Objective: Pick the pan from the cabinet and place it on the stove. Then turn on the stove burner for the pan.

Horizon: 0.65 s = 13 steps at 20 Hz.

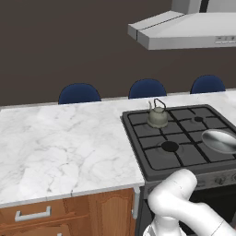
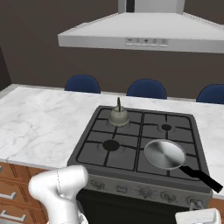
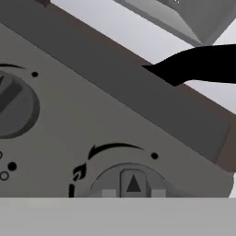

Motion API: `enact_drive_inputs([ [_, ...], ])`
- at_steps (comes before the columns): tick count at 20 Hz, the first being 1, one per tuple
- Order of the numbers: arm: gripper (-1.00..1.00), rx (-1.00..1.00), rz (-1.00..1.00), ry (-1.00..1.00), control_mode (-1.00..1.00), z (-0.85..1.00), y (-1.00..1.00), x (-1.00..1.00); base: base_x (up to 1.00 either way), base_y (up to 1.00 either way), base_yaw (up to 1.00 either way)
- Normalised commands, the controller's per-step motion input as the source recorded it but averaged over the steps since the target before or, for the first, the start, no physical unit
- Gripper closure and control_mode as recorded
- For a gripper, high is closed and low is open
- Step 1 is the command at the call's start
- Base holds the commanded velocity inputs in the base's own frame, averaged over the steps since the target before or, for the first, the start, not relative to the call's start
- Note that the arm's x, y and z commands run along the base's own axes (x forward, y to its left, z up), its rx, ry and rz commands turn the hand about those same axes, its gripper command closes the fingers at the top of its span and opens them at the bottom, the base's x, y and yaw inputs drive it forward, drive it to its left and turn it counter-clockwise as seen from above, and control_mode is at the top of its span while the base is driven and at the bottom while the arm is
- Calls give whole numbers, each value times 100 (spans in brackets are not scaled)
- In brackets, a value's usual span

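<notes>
Sitting on the stove (image 2: pixel 131 144), the pan (image 2: pixel 164 154) rests on the near right burner in the right base view, its shiny bowl flat on the grate and its straight black handle (image 2: pixel 202 178) reaching out past the stove's front right corner. In the left base view the pan (image 1: pixel 220 140) lies at the right edge of the picture, on the right side of the stove (image 1: pixel 161 159). A small grey-green kettle (image 2: pixel 118 115) stands upright on the far left burner, well apart from the pan, with the near left burner (image 2: pixel 111 145) bare between them. Along the stove's front runs a row of knobs (image 2: pixel 145 191), and the white arm (image 2: pixel 61 188) bends down in front of that panel at the lower left. The hand view looks closely at the grey knob panel: one knob (image 3: pixel 132 182) with a raised pointer and a flame mark beside it sits at the bottom middle, another knob (image 3: pixel 14 106) at the left edge, and the pan's black handle (image 3: pixel 198 64) crosses the upper right (tilted, as the hand is rolled). The fingers are apart, with the knob's raised pointer between them. White marble counter (image 1: pixel 60 147) spreads left of the stove, a grey range hood (image 2: pixel 140 33) hangs above, and three blue chair backs (image 1: pixel 79 93) stand behind the counter.
</notes>
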Motion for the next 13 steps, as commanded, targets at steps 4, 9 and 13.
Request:
enact_drive_inputs([
  [4,100,-31,0,-7,-100,7,0,-18,0,0,0],
  [9,100,-28,0,-6,-100,6,0,-20,0,0,0],
  [13,100,-28,0,-8,-100,5,0,-20,0,0,0],
])
